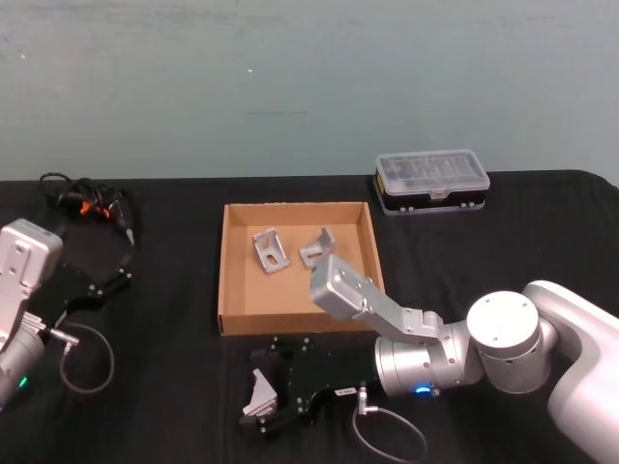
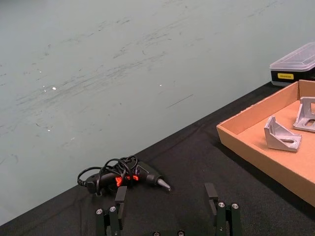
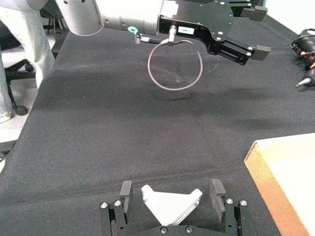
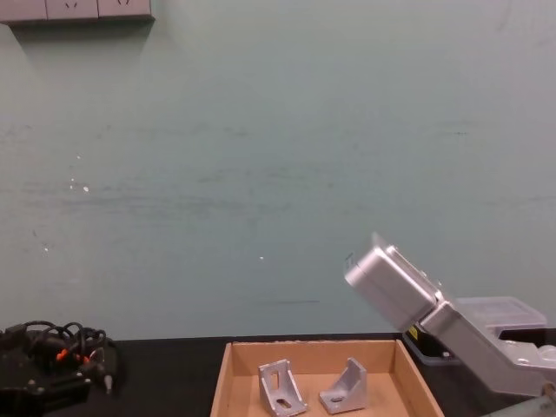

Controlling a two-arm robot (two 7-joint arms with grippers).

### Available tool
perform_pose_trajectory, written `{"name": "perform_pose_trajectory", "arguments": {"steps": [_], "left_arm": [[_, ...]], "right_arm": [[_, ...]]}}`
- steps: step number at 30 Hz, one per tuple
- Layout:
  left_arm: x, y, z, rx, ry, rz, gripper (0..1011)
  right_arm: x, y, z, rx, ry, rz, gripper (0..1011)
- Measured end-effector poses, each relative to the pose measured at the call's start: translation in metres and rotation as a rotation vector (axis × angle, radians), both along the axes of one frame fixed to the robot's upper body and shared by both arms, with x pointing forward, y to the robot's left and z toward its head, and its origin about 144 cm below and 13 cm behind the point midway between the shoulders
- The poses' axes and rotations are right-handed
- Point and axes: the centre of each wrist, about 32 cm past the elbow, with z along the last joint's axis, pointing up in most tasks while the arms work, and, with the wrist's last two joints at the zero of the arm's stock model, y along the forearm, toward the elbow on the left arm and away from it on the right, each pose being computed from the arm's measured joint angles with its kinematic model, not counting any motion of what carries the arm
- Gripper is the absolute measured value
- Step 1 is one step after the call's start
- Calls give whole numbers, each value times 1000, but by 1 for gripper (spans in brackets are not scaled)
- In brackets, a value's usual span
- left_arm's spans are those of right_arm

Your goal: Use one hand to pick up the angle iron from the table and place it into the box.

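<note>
Near the desk's (image 1: 174,416) front edge, head view: right end effector (image 1: 254,392) was down just in front of the box (image 1: 290,300), straddling the bracket (image 1: 259,398). Two other brackets (image 1: 272,249) already lay in the box. Left end effector (image 1: 106,285) sat parked far left, near a corded tool (image 1: 89,203). A plastic case (image 1: 432,179) stood behind the box.

Left wrist view: its fingers (image 2: 120,194) were wide apart, nothing between them.

Right wrist view: fingers (image 3: 126,191) stood open either side of the bracket, with a gap on each side, so no grip yet. My read: approach done; close, lift, carry and drop left.

Chest view: matte black desk, scuffed teal wall (image 4: 261,174), sockets (image 4: 78,9) top left.
</note>
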Motion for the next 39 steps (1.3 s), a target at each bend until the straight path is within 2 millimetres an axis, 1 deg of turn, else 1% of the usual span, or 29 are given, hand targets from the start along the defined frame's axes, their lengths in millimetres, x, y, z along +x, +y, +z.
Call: {"name": "perform_pose_trajectory", "arguments": {"steps": [17, 33, 34, 37, 39], "left_arm": [[0, 0, 0, 0, 0, 0, 1000], [0, 0, 0, 0, 0, 0, 1000], [0, 0, 0, 0, 0, 0, 1000], [0, 0, 0, 0, 0, 0, 1000], [0, 0, 0, 0, 0, 0, 1000]], "right_arm": [[3, 9, -4, -24, 27, -3, 1004], [3, 11, -6, -34, 36, -6, 1002], [3, 11, -6, -34, 36, -6, 997], [3, 11, -6, -34, 35, -6, 917], [3, 11, -6, -34, 35, -7, 888]]}}
